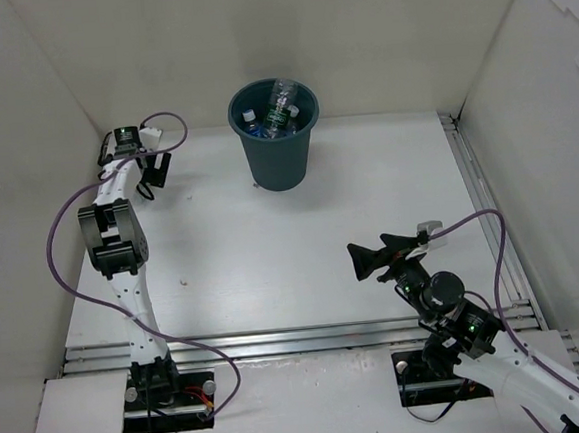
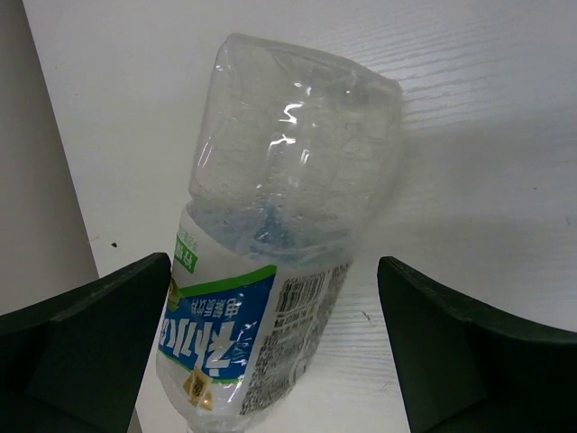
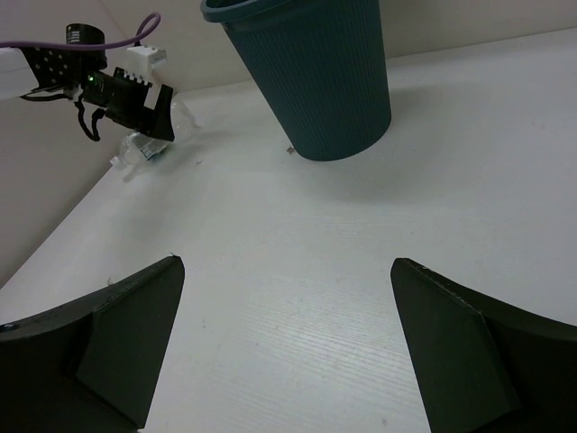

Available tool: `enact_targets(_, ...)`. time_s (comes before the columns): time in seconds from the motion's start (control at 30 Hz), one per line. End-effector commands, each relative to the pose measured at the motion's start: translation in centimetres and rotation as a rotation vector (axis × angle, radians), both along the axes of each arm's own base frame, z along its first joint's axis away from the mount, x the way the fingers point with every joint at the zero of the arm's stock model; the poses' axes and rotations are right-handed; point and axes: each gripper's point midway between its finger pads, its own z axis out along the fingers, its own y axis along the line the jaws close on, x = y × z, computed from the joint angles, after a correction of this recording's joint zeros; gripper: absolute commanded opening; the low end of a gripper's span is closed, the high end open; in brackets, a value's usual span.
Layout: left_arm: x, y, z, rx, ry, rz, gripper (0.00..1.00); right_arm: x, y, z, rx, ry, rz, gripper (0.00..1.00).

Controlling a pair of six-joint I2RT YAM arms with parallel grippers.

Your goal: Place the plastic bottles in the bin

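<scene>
— Where do we have room to move?

— The middle of the table point(image 1: 273, 258) is bare from the right gripper point(image 3: 287, 263) up to the bin point(image 1: 278, 159). It gets tight on the far left. There the left gripper point(image 2: 273, 266) sits close to the left wall point(image 2: 36, 180), well apart from the bin.

— And the last bottle?

— We see one bottle point(image 2: 279, 234) lying on its side on the table, near that wall and between the left gripper's fingers. Its long axis runs roughly along the gripper's reach, slanted a little. The clear base points away from the wrist camera, and the blue-and-green label end comes toward it (the cap is cut off at the bottom edge).

— Is it gripped?

— No, the left fingers stand spread on either side. We cannot tell whether the left one brushes the label. The right gripper is spread wide too, over bare table, with nothing in it.

— And the bin?

— It stands upright by the back wall with several bottles point(image 1: 279, 107) jumbled inside, one poking above the rim. We cannot count them for sure.
</scene>
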Motion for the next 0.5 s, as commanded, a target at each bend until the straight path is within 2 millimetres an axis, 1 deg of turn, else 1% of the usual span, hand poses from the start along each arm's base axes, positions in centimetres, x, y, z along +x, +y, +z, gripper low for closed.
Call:
enact_targets(0.0,1.1,0.8,2.4,0.021,-0.062,-0.011,0.93,0.2,0.4,2.6,0.064,-0.065,0.003,0.97)
enact_targets(0.03,0.9,1.3,2.3,0.021,-0.057,-0.006,0.92,0.2,0.4,2.6,0.064,-0.064,0.004,0.97)
enact_targets(0.13,0.7,1.3,1.8,0.022,-0.049,-0.008,0.87,0.1,0.8,2.5,0.063,-0.063,0.023,0.97)
enact_targets(0.23,0.5,1.2,1.1,0.022,-0.029,-0.014,0.78,0.1,0.8,2.4,0.068,-0.061,0.025,0.97)
enact_targets(0.27,0.4,1.2,1.0,0.021,-0.026,-0.014,0.73,0.1,0.7,2.4,0.068,-0.061,0.023,0.97)
enact_targets(0.33,0.3,1.3,1.6,0.025,-0.036,-0.005,0.64,0.0,0.7,2.5,0.064,-0.058,0.025,0.97)
enact_targets(0.37,0.2,1.4,1.8,0.026,-0.041,0.010,0.54,0.0,0.7,2.6,0.069,-0.059,0.023,0.97)
enact_targets(0.4,0.3,1.5,3.2,0.024,-0.068,0.021,0.50,-0.1,0.7,2.7,0.070,-0.060,0.025,0.97)
enact_targets(0.43,0.3,1.5,4.0,0.020,-0.086,0.036,0.40,-0.1,0.6,2.7,0.072,-0.059,0.026,0.97)
enact_targets(0.47,0.7,1.7,5.8,0.017,-0.126,0.065,0.36,-0.1,0.6,2.6,0.073,-0.059,0.024,0.97)
